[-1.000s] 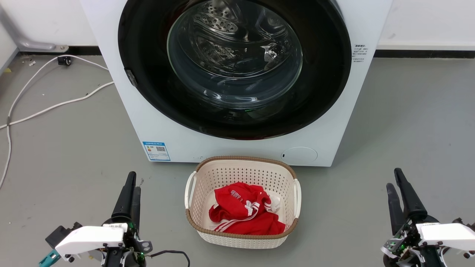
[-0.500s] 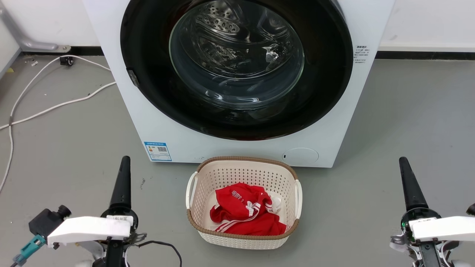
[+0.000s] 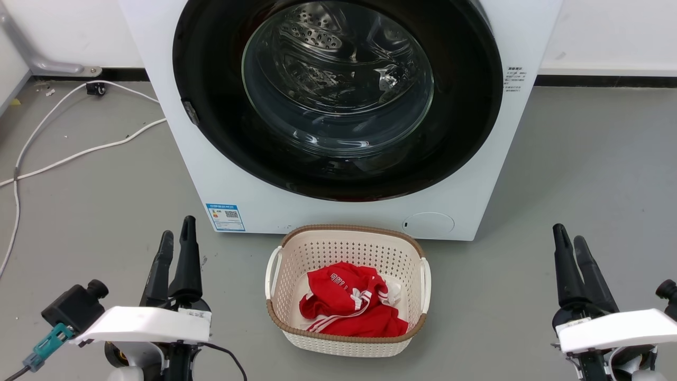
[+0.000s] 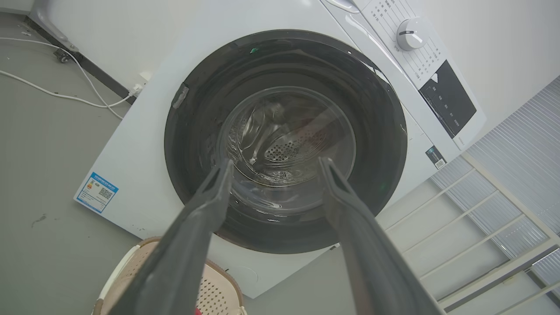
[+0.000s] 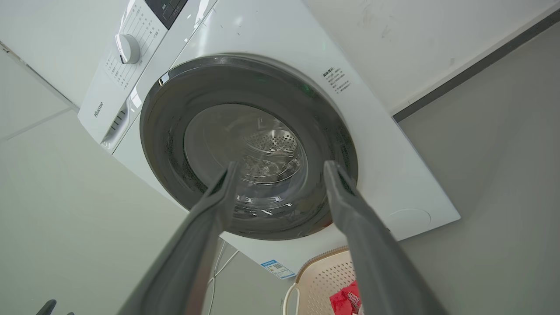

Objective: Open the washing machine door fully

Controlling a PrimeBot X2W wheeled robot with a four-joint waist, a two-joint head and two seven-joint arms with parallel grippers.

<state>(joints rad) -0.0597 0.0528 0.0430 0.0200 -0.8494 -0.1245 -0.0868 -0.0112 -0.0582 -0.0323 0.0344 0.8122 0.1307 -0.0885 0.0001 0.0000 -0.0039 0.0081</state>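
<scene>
No opening yet of the washing machine door (image 3: 337, 90): shut flush on the washing machine (image 3: 317, 211), well beyond both pairs of fingertips.
Left gripper (image 3: 177, 228) and right gripper (image 3: 568, 234) parted, empty, touching nothing; by judgement, reach, grip at the rim and whole swing left to do. From the head: basket (image 3: 349, 228) with red garment (image 3: 349, 307) between the two pairs of fingers. From the left wrist: grey tab (image 4: 180, 96) on the rim left of the fingers, dial (image 4: 409, 34) up and right of them.
</scene>
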